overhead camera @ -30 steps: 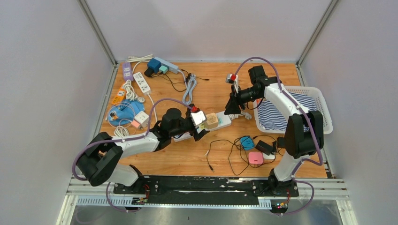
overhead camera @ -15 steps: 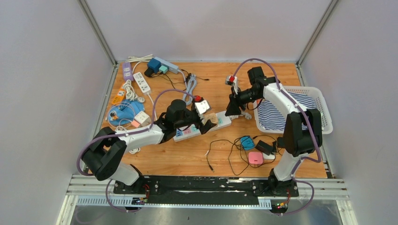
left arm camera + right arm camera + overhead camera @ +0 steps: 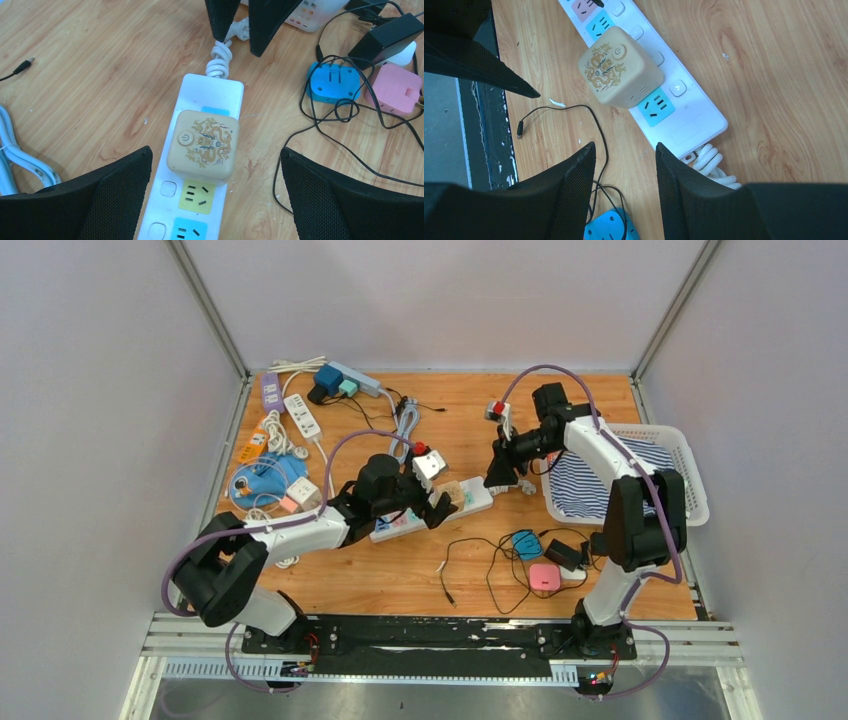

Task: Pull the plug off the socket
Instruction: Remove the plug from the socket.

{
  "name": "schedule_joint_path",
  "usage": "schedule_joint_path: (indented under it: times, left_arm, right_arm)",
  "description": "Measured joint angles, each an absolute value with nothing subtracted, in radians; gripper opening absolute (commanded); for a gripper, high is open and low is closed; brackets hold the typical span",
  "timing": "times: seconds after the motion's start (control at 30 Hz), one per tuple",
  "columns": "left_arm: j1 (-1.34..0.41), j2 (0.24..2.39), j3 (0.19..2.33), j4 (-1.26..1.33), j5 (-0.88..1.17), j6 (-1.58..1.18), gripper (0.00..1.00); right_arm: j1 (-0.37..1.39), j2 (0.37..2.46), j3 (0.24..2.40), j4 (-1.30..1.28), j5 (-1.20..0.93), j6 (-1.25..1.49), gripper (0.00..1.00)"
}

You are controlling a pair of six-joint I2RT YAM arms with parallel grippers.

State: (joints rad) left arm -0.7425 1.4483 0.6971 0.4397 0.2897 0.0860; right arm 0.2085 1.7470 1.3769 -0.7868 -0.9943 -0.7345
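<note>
A beige cube plug (image 3: pixel 452 492) with a gold dragon print sits in a white power strip (image 3: pixel 400 526) lying mid-table. In the left wrist view the plug (image 3: pixel 204 145) lies between my left gripper's wide-open fingers (image 3: pixel 100 195), just ahead of the tips, untouched. My left gripper (image 3: pixel 436 507) hovers over the strip (image 3: pixel 212 92). My right gripper (image 3: pixel 498 477) is open and empty above the strip's cord end. In its view the plug (image 3: pixel 616 67) is ahead of the gripper (image 3: pixel 625 146), and the strip (image 3: pixel 694 117) and its coiled white cord (image 3: pixel 714 162) lie by the right finger.
A blue adapter (image 3: pixel 525 543), a pink adapter (image 3: pixel 545 577) and a black adapter with thin black cords lie near the front right. A white basket (image 3: pixel 690 455) holding striped cloth stands at the right. Several power strips and cables (image 3: pixel 300 415) lie at the back left.
My left arm has shifted only slightly, keeping its open gripper by the plug. My right gripper has barely shifted.
</note>
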Motion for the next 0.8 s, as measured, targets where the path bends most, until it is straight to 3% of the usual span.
schedule_joint_path:
  times: [0.23,0.43,0.5,0.6,0.8]
  left_arm:
    - [-0.742,1.434,0.686,0.427,0.303,0.049,1.00]
    - [-0.647,1.231,0.656,0.419,0.344,-0.047,1.00]
    - [-0.648,1.182,0.653,0.432,0.342,-0.057,1.00]
    - [-0.649,1.143,0.629,0.448,0.328,-0.068,1.00]
    - [-0.630,1.118,0.575,0.429,0.282,-0.132,1.00]
  right_arm:
    - [0.208,1.763,1.377,-0.804,-1.010,-0.779,0.51]
    - [0.221,1.725,1.374,-0.817,-1.018,-0.869,0.54]
    - [0.237,1.696,1.366,-0.818,-1.019,-0.921,0.57]
    - [0.260,1.649,1.351,-0.855,-1.040,-1.079,0.71]
    - [0.318,1.566,1.342,-0.931,-1.065,-1.354,0.72]
